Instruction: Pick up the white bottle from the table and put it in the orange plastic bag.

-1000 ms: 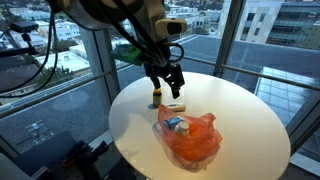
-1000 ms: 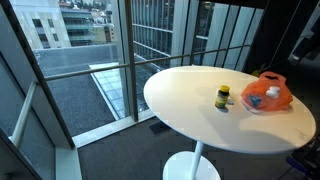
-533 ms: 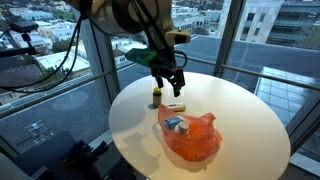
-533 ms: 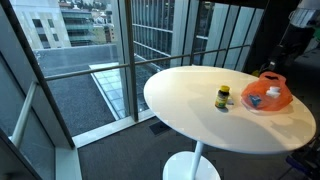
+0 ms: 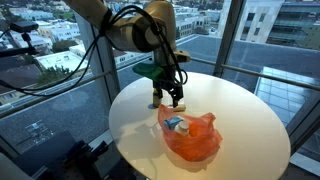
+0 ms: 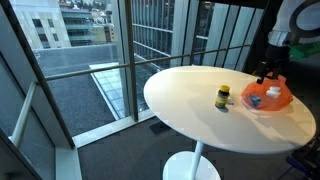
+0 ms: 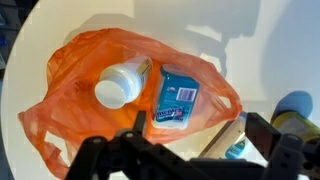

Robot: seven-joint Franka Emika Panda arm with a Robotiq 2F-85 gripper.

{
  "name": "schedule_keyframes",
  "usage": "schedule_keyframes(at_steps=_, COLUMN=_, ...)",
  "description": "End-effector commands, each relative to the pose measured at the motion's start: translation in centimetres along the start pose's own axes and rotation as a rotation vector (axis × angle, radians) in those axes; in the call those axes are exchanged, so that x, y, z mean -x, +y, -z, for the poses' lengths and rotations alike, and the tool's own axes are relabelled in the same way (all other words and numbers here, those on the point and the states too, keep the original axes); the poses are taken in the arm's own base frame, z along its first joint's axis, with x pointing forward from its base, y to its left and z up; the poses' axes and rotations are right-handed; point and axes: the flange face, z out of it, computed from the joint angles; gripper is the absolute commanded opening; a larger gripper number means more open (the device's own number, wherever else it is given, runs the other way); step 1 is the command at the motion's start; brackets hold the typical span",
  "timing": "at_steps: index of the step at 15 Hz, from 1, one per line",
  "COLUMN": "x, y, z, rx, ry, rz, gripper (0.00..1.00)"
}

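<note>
Hovering with tool (image 5: 171, 98) spread wide, white bottle (image 7: 226, 136) just below it ungrasped on the table (image 7: 270, 40), orange plastic bag (image 7: 72, 112) alongside, awaiting it.

Small white plastic bottle with a blue logo (image 7: 226, 138): lying on its side on the round white table (image 7: 270, 50), right at the bag's edge and outside it. It's mostly hidden in the wrist view; only a pale strip and a bit of blue show. Thin, glossy, translucent orange plastic bag (image 7: 70, 120): slumped and crumpled on the tabletop, mouth gaping upward. In both exterior views the bag (image 5: 196, 142) (image 6: 279, 96) sits off-centre as a low, shapeless heap.
</note>
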Motion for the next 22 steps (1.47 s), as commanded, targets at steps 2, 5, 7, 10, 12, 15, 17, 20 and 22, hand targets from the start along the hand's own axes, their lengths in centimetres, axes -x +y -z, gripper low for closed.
schedule_keyframes(at_steps=2, x=-0.2, y=-0.3, z=-0.5, rx=0.001, ry=-0.010, rz=0.006, gripper=1.00)
schedule_keyframes(at_steps=5, x=-0.1, y=-0.3, z=-0.6, rx=0.001, ry=-0.013, rz=0.006, gripper=1.00)
schedule_keyframes(at_steps=7, x=-0.3, y=-0.3, z=-0.8, rx=-0.004, ry=-0.010, rz=0.009, gripper=1.00)
schedule_keyframes(at_steps=10, x=-1.0, y=-0.6, z=-1.2, rx=-0.010, ry=0.024, rz=0.016, gripper=1.00)
schedule_keyframes(at_steps=12, x=-1.8, y=-0.9, z=-1.6, rx=-0.011, ry=0.057, rz=0.021, gripper=1.00)
schedule_keyframes(at_steps=15, x=-2.8, y=-1.6, z=-2.4, rx=-0.025, ry=0.095, rz=0.038, gripper=1.00)
schedule_keyframes(at_steps=17, x=-3.4, y=-2.2, z=-2.9, rx=-0.036, ry=0.119, rz=0.055, gripper=1.00)
schedule_keyframes(at_steps=20, x=-4.2, y=-3.4, z=-3.7, rx=-0.049, ry=0.143, rz=0.080, gripper=1.00)
schedule_keyframes(at_steps=22, x=-4.9, y=-3.9, z=-4.2, rx=-0.054, ry=0.152, rz=0.090, gripper=1.00)
